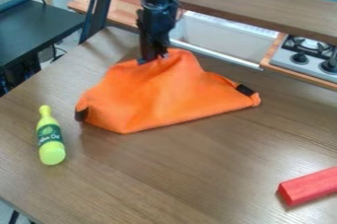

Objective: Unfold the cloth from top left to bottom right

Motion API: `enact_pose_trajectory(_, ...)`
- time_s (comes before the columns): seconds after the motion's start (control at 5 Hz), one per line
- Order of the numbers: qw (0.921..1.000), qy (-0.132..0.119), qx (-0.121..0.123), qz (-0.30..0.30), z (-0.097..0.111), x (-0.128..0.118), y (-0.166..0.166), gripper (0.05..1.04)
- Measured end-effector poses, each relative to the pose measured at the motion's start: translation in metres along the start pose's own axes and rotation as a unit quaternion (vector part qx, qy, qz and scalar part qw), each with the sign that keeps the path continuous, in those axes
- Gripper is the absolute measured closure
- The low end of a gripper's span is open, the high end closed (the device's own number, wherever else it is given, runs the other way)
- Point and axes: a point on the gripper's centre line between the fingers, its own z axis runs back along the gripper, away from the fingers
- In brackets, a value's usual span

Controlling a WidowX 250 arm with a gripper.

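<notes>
From where I stand, the orange cloth (161, 97) lies bunched and folded on the wooden table (184, 173), a rough triangle with its peak at the far side and its long axis running across the view, left end a little nearer me than the right. One dark patch (81, 114) marks the left corner, another dark patch (245, 90) the right. The black gripper (152, 60) hangs slightly tilted at the cloth's far upper edge, a touch left of the peak, so nearly all the fabric lies on my side of it, spreading to both left and right. Whether it is pinching that edge or merely sitting against it, I can't tell. That placement is what the coming move turns on: to open the fold, I'd say the single arm has to carry the upper layer across the cloth, toward me and to the right. With a poor hold, the whole bundle might simply slide. Beyond the left corner, well apart from the gripper, is the yellow-green bottle (50, 139); off at the lower right is the red block (308, 186), and over at the far right the stove (304, 57).
</notes>
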Motion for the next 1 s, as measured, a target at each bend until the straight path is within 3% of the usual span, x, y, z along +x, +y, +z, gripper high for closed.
enact_pose_trajectory(0.2, 0.9994, -0.012, 0.004, -0.031, 0.017, 0.001, -0.026, 1.035)
enact_pose_trajectory(1.0, 0.998, -0.024, 0.006, -0.058, 0.028, -0.01, -0.052, 1.035)
